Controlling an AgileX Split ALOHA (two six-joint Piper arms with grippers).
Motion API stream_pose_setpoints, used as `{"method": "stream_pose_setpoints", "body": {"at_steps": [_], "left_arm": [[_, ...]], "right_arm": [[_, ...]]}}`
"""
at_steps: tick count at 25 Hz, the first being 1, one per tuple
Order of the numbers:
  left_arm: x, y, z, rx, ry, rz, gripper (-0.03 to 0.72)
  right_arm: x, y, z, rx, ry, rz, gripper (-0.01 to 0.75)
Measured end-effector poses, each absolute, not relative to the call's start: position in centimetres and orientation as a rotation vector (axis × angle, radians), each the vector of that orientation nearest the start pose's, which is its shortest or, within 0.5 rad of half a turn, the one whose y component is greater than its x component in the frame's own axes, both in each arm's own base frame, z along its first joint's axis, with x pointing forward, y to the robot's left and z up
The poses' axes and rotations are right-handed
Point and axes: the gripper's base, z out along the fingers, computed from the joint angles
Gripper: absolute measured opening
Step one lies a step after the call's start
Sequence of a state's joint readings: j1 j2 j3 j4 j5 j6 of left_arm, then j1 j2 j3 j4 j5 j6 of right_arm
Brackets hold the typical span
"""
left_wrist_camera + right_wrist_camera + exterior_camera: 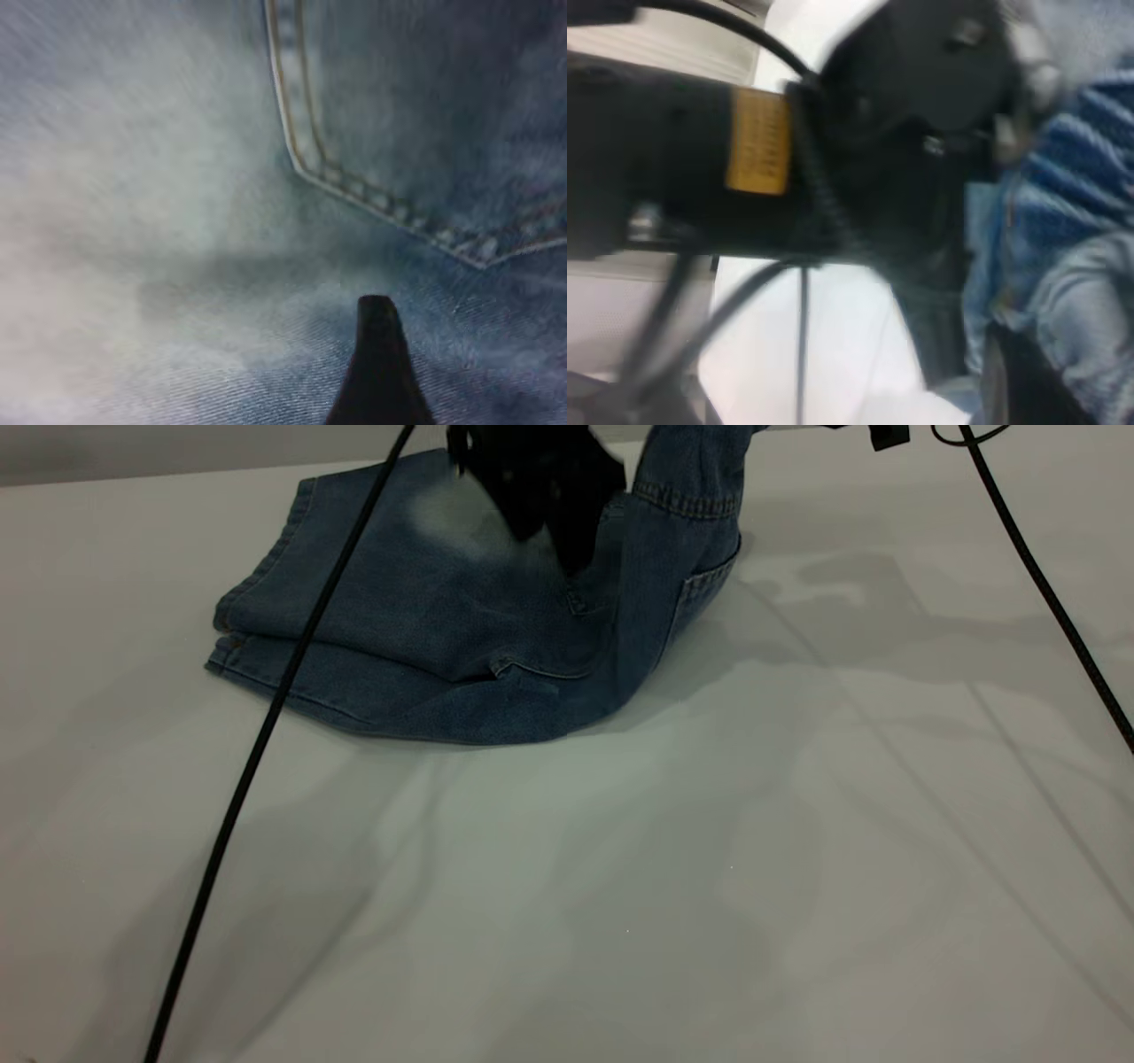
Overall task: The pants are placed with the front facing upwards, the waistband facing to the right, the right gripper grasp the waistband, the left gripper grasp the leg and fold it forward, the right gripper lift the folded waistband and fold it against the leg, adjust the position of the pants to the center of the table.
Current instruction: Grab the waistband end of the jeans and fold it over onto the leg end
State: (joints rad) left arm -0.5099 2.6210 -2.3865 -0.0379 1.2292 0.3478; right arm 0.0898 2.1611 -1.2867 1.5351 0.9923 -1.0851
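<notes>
Bare white matte worktop fills the lower frame, crossed at left by a thin black cable. Upper left to centre lie the small blue denim pants, legs stacked, stitched hems leftmost. Just right, top centre, the black left pincer presses low on the cloth — whether its jaws are parted I cannot tell. Further right, the waistband end rises out of frame, evidently gripped by the right pincer, fabric against its dark jaw. Denim looks soft, limp, fairly light — best held at a thick seamed edge.
</notes>
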Motion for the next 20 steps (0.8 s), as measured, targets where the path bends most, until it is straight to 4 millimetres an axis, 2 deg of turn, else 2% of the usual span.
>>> {"method": "stream_pose_setpoints", "body": {"at_steps": [2,4,9,20], "left_arm": [[46.4,-26.5,13.6,1.175,2.667,-0.102,0.461],[46.5,-26.3,14.2,1.168,2.659,-0.054,0.461],[47.8,-23.8,14.3,1.059,2.689,0.146,0.461],[49.4,-20.1,14.2,0.941,2.737,0.175,0.461]], "right_arm": [[40.5,11.2,13.4,-0.115,2.378,1.406,0.111],[40.4,11.3,13.3,-0.121,2.386,1.408,0.111],[40.5,11.3,13.4,-0.105,2.379,1.411,0.111],[40.9,11.3,13.8,-0.114,2.372,1.404,0.111]]}}
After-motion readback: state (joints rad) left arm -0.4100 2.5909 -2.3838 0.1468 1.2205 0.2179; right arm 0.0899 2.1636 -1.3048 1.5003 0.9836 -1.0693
